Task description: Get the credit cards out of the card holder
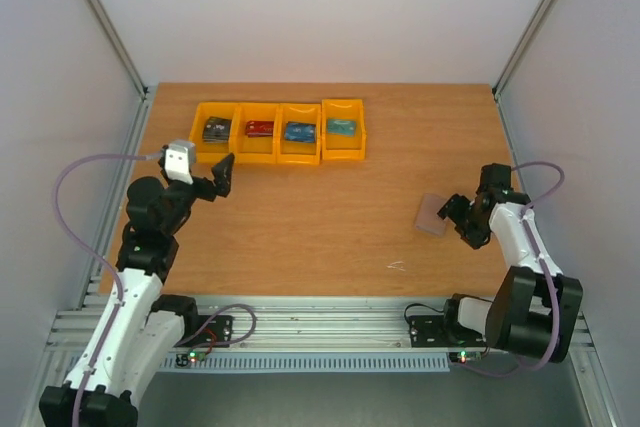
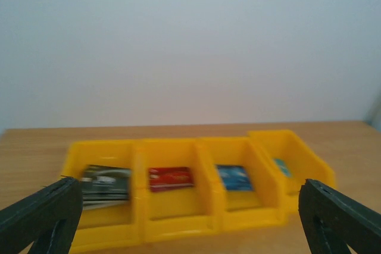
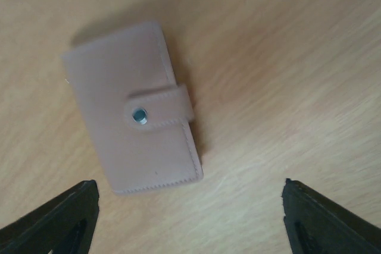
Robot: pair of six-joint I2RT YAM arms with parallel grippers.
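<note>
The card holder lies snapped shut on the wooden table, pinkish side up, its strap fastened by a metal stud. In the top view the card holder sits at the right side of the table. The credit cards are hidden inside it. My right gripper hovers just short of its near edge, open, with nothing between the fingers; in the top view the right gripper is just right of the holder. My left gripper is open and empty in front of the bins, far from the holder.
A row of orange-yellow bins stands at the back left, each with a coloured card-like item: grey, red, blue, teal. A small white scrap lies near the front edge.
</note>
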